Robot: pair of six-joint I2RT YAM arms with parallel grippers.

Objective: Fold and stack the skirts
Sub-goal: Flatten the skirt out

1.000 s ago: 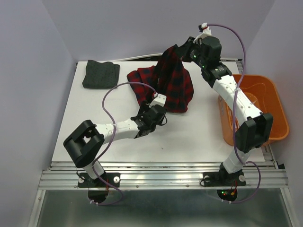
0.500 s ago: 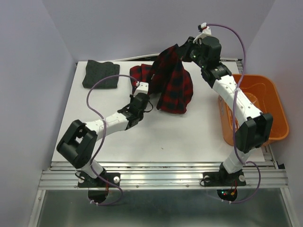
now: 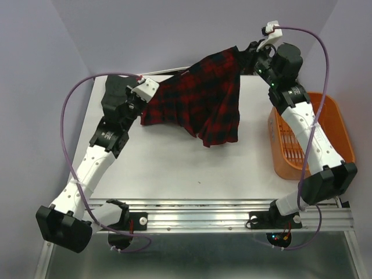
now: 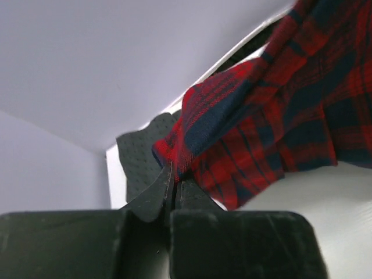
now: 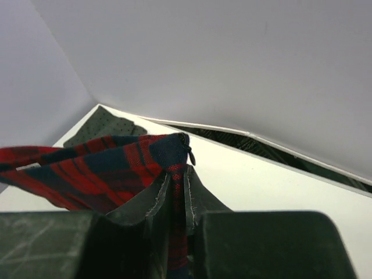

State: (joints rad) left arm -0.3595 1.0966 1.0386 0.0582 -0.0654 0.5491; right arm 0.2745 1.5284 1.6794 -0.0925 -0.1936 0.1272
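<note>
Hanging by top edge, plaid skirt (image 3: 197, 107)

ROBOTICS LAB TEST CELL: A white worktop (image 3: 192, 168) sits boxed in on three sides by plain pale-lilac panels (image 3: 35, 87). The left arm (image 3: 93, 165) and right arm (image 3: 308, 133), both white and black, are bolted to a bare aluminium rail (image 3: 197, 220) along the near edge. Purple cables (image 3: 63, 116) loop loose from their wrists, and small indicator lights (image 3: 278, 237) glow beneath the right base. The props are test items: a plaid skirt (image 3: 197, 104), a dark dotted skirt (image 4: 136, 165) and an orange plastic basket (image 3: 340, 139) at the worktop's right edge.
</note>
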